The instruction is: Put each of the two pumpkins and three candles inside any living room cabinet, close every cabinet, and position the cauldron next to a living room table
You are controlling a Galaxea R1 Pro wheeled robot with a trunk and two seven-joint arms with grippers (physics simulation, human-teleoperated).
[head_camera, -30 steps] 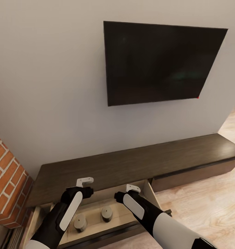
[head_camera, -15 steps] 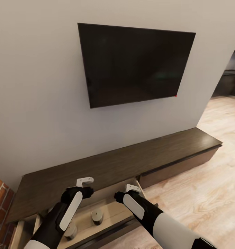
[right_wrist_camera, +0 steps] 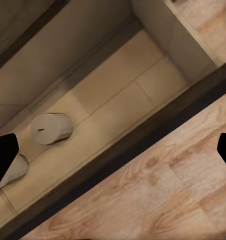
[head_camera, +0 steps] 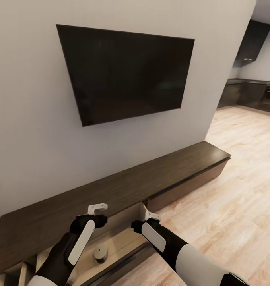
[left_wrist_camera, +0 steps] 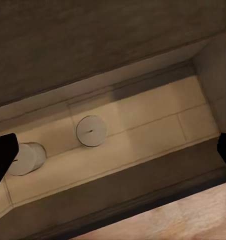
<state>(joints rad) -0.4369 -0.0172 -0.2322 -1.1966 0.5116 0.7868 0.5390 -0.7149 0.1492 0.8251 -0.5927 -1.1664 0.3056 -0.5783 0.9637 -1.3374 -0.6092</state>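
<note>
The long dark brown cabinet (head_camera: 131,186) runs along the wall under the TV. One of its drawers (head_camera: 121,238) stands pulled out below my arms, showing a pale beige interior. Two short candles lie inside it (left_wrist_camera: 91,131) (left_wrist_camera: 25,158), and they appear again in the right wrist view (right_wrist_camera: 52,128) (right_wrist_camera: 13,170). In the head view one candle (head_camera: 100,252) sits between my forearms. My left gripper (head_camera: 98,208) and right gripper (head_camera: 151,217) hover open and empty above the drawer. The pumpkins are out of view.
A black TV (head_camera: 127,75) hangs on the grey wall. Light wood floor (head_camera: 238,190) stretches to the right toward a dark kitchen (head_camera: 254,91). The drawer's dark front edge (right_wrist_camera: 143,145) borders the floor.
The head camera has swung right: TV and cabinet slid left in the picture, the brick fireplace left it and the kitchen came in. Both arms keep their pose.
</note>
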